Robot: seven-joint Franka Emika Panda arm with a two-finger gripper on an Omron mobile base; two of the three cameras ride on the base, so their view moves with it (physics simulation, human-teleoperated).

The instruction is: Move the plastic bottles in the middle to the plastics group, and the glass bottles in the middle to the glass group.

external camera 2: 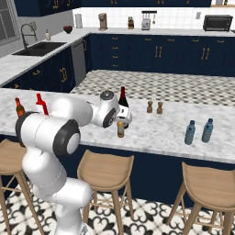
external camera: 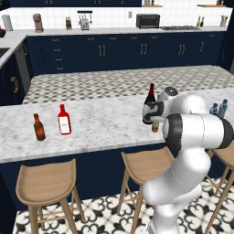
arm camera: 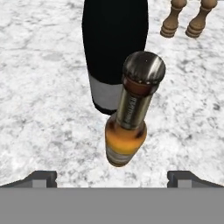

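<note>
Marble tabletop (external camera: 100,123) runs across your scene, with dark navy cabinets and a tiled floor behind it and wooden stools (external camera: 45,180) tucked along its near edge. Your claw (arm camera: 112,177) hangs above the middle of the tabletop, fingers (arm camera: 41,177) spread wide and holding nothing; the two tips sit well apart just short of the amber bottle (arm camera: 131,113). That slim amber-brown bottle stands upright just ahead of the claw, its metal cap nearest the hand camera. Just beyond it, almost touching, rises the wine bottle (arm camera: 114,48), dark with a pale label band; in the base views you see its red foil top (external camera 2: 122,90) poking above the wrist. Farther past the claw stand two small wooden grinders (external camera 2: 154,108). Well off to the claw's right side stand two blue plastic bottles (external camera 2: 198,131) side by side with dark caps, close to each other. Well off to its left you find the brown bottle with a red label (external camera: 39,127) and the flat red bottle with a white label (external camera: 64,119), both upright and near each other.
</note>
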